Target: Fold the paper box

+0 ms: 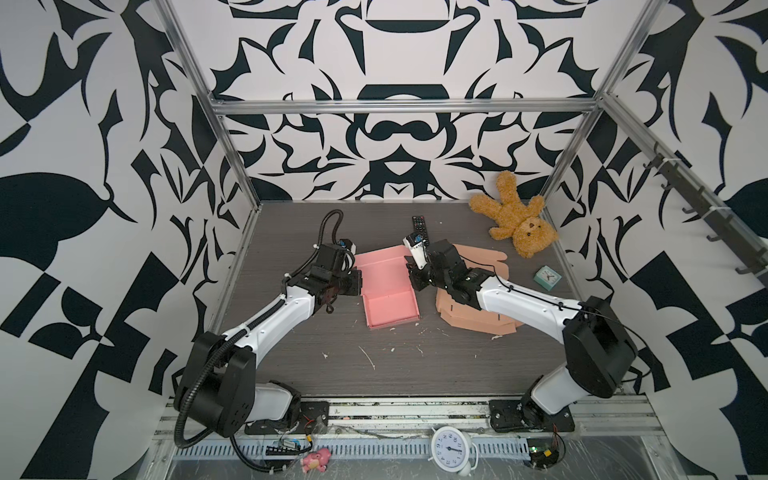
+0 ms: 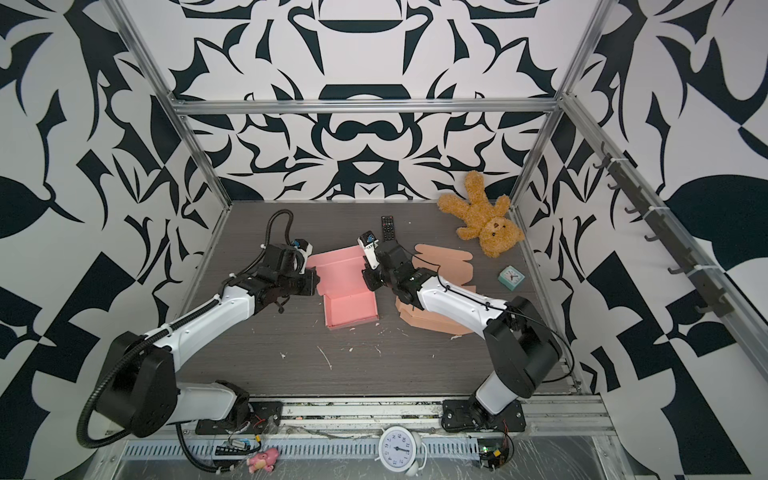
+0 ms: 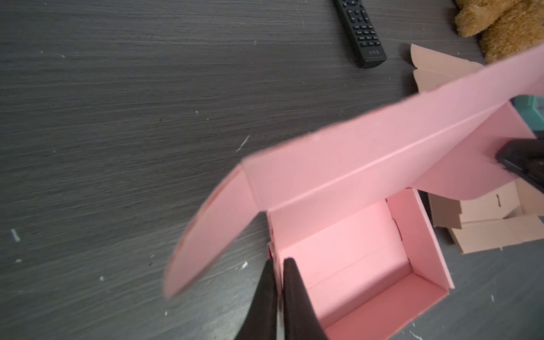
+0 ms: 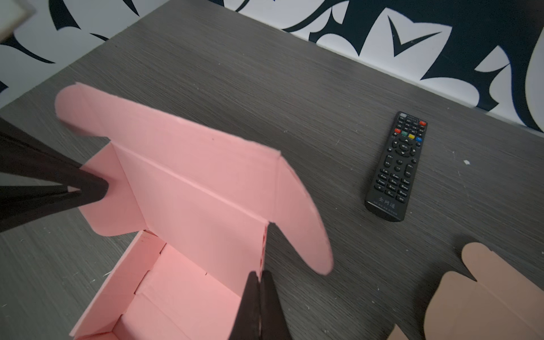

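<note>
Mid-table, pink paper box [image 1: 390, 307] has its sides up, lid [image 1: 380, 270] not yet closed; left gripper [image 3: 279, 279] pinches the left wall [image 3: 273, 238], right gripper [image 4: 260, 290] sits closed alongside.

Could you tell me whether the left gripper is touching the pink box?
Touching: the left wrist view shows the left gripper with its jaws pinching a side wall of the box near a corner.
</note>
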